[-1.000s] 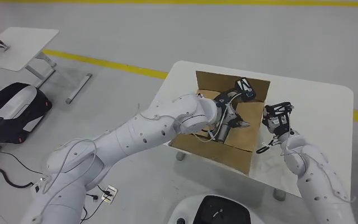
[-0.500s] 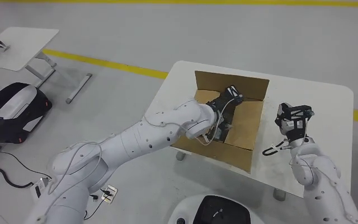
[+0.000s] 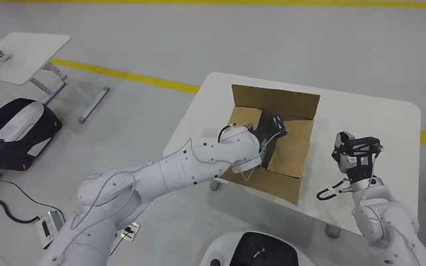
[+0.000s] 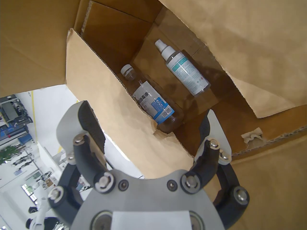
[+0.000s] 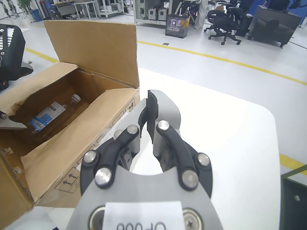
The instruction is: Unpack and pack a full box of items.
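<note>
The left claw (image 4: pixel 148 120) is held spread over the open box (image 3: pixel 276 100), where a bottle (image 4: pixel 153 104) and a spray bottle (image 4: pixel 184 72) are laid flat. The right claw (image 5: pixel 149 106) is pressed together beside the box.

Overhead, two wrists; common box (image 3: pixel 276 100)

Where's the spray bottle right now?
In the left wrist view, the spray bottle lies flat on the floor of the cardboard box, apart from the blue-labelled bottle lying beside it.
</note>
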